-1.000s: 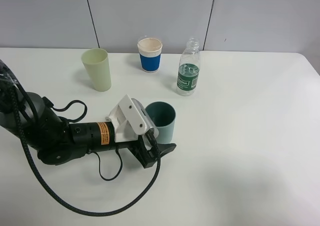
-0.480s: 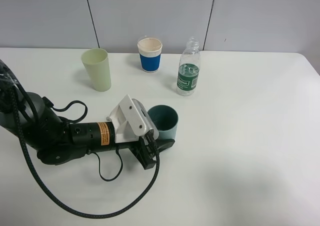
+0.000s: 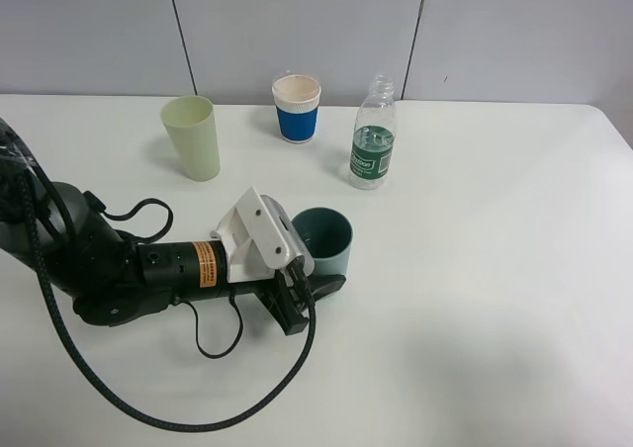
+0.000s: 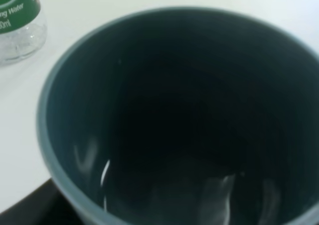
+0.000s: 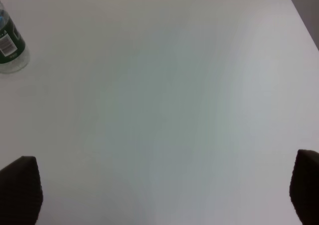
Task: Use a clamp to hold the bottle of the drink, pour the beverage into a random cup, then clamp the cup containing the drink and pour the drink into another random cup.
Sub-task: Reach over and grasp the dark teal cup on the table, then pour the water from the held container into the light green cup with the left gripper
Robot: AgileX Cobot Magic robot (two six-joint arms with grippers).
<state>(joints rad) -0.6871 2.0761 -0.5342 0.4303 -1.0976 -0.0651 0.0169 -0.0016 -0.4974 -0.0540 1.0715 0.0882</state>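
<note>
- The left jaws are clenched on the teal cup (image 3: 334,254). One dark finger lies along the cup's near side by its base. The other side of the grip is hidden behind the white camera mount (image 3: 259,231) on the wrist.
- The teal cup stands upright on the white worktop (image 3: 495,289), a little left of the middle in the high view.
- In the left wrist view the cup's dark inside fills nearly the whole picture. Pale glints show near its bottom, but I cannot tell whether they are liquid.
- The left arm (image 3: 119,264), black with an orange label, lies low across the worktop from the left edge, and a black cable (image 3: 198,407) loops beneath it.
- The bottle (image 3: 373,140), clear with a green label and no cap, stands upright behind the teal cup and to its right, well apart from it.
- A white paper cup with a blue sleeve (image 3: 297,111) stands near the bottle, on its left.
- A pale yellow-green cup (image 3: 195,135) stands upright further left.
- The right jaws are released. In the right wrist view the dark fingertips (image 5: 20,187) stand wide apart over bare worktop, with nothing between them.
</note>
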